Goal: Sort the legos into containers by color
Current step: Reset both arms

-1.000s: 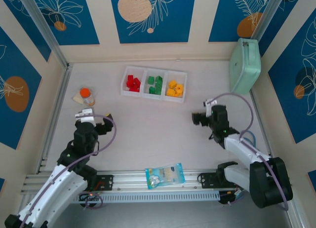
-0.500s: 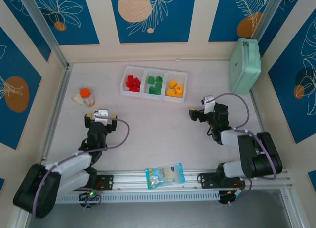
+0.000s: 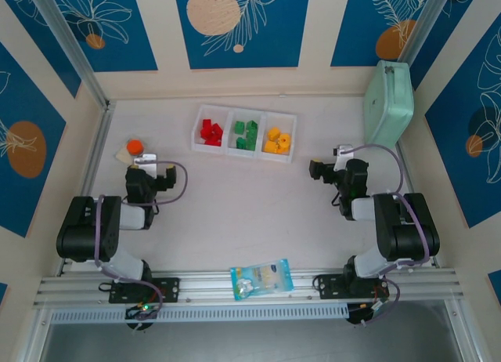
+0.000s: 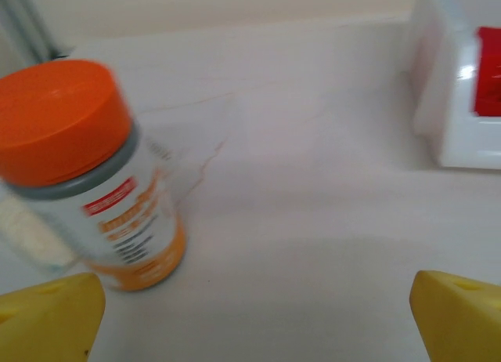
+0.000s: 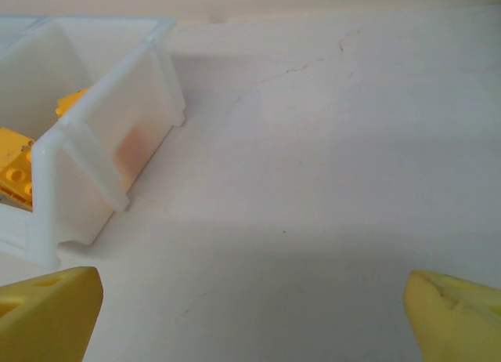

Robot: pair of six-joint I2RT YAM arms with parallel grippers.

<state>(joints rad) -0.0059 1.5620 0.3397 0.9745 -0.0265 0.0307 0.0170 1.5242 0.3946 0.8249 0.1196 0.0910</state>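
The white three-compartment tray (image 3: 243, 119) sits at the back centre. Red legos (image 3: 210, 132) lie in its left cell, green legos (image 3: 246, 135) in the middle, yellow legos (image 3: 277, 140) in the right. My left gripper (image 3: 149, 174) rests low at the left, open and holding nothing; its wrist view shows the gripper (image 4: 254, 323) over bare table, with the tray's corner (image 4: 450, 135) and a red lego (image 4: 489, 92) at the right. My right gripper (image 3: 322, 171) is open right of the tray; in its wrist view the gripper (image 5: 250, 315) faces bare table, with the tray wall (image 5: 102, 142) and yellow legos (image 5: 16, 170) at the left.
An orange-capped bottle (image 3: 135, 146) stands just beyond my left gripper, large in the left wrist view as the bottle (image 4: 78, 166). A mint-green case (image 3: 388, 103) leans at the back right. A clear blue-printed bag (image 3: 262, 278) lies on the front rail.
Both arms have reached slightly farther from their bases. The left gripper moved a little farther back, close to the bottle. The right gripper shifted farther back.
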